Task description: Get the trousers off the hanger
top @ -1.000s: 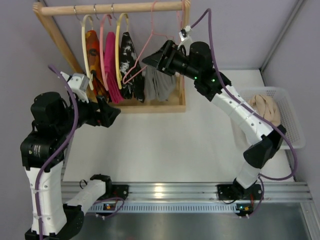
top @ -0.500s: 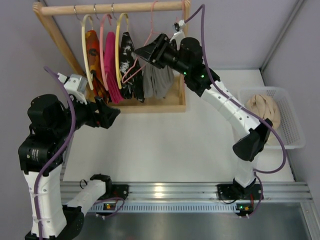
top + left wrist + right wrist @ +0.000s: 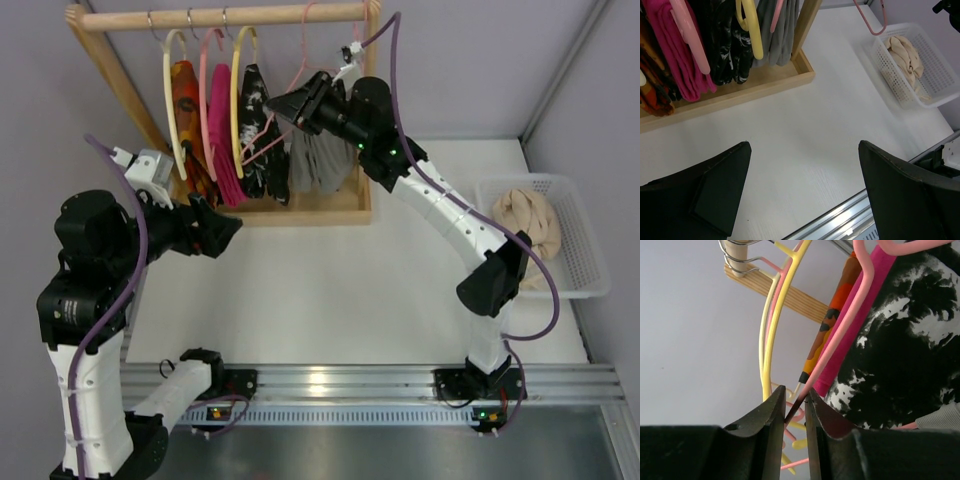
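Pink hanger [image 3: 840,335] wire now sits clamped in the right hand [image 3: 796,400], which has shifted left and closed; grey trousers [image 3: 320,170] hang from it at the right end of the rack [image 3: 220,17]. Left hand [image 3: 228,228] stays wide apart.

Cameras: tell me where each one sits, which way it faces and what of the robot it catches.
Top external: above and behind the bases, looking down on the table, the rack, the left arm and the right arm.
Left wrist: on the left arm, looking across the table at the trousers and the basket; the left gripper shows open.
Right wrist: on the right arm, looking up along the hanger; the right gripper pinches it.
Shared: top and left wrist both show trousers and basket.
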Motion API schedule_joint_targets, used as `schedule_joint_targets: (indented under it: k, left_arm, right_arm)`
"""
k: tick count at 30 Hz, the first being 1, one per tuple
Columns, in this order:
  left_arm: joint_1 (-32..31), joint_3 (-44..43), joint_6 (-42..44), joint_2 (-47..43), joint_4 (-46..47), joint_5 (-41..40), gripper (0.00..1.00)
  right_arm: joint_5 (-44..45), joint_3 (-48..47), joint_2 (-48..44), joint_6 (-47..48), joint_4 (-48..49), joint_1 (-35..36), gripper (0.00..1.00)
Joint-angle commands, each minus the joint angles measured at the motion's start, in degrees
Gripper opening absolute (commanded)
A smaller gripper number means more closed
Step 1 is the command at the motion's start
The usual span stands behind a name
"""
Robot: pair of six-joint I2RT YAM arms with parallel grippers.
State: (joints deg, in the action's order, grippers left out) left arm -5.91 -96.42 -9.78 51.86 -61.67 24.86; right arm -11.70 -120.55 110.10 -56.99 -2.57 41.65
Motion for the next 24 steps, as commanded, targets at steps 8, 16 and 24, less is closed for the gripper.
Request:
schedule_joint_targets:
  k: [8, 16, 24]
  left_arm:
    - [0.5, -0.3, -2.3, 0.7, 4.1, 2.2, 0.95]
    - [0.4, -1.7, -3.2, 2.2, 4.7, 3.2, 0.94]
    - [0.4, -2.5, -4.0, 3.5, 7.3, 5.0, 0.94]
  right_arm:
    - [-3.4, -1.4, -3.7, -0.6, 8.0, -0.1, 0.0]
    - [-9.6, -0.5, -5.9, 0.5, 14.2, -1.0, 0.0]
    - [-14.0, 2.4, -8.8, -0.8, 16.5, -0.9, 0.0]
